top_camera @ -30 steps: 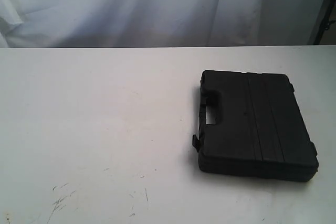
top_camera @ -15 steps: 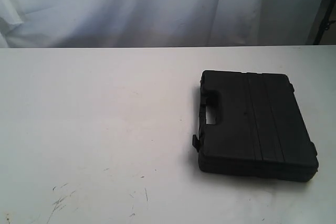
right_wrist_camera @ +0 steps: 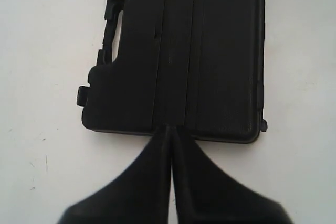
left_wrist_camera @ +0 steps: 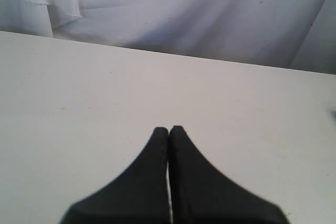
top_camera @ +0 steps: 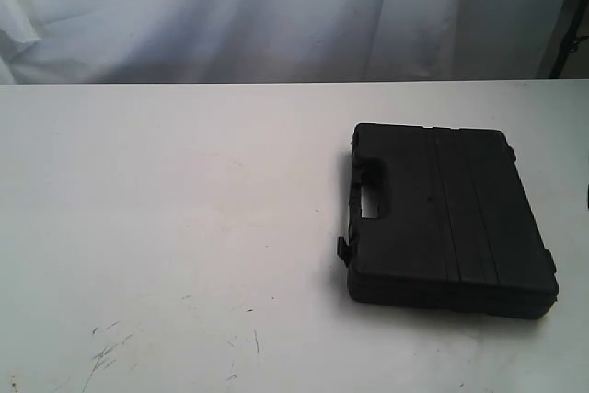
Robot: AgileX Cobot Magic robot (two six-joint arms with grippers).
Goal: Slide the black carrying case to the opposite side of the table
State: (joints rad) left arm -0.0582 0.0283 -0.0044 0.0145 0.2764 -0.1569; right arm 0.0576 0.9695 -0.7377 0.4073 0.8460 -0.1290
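Right wrist view: my right claw (right_wrist_camera: 170, 130) is pinched together, empty, its tips well above the table, short of the black case (right_wrist_camera: 184, 51). My left claw (left_wrist_camera: 168, 129) is pinched together too, over the desk (left_wrist_camera: 79, 87). The case lies flat on the desk's right half, unmoved since a second ago.

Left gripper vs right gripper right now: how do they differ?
The left gripper points over bare table, while the right gripper is up in the air, pointing toward the black case. The left gripper has nothing ahead to push; the right gripper lines up with the case's middle ribs, not touching it. Shared: both are black, shut and holding nothing.
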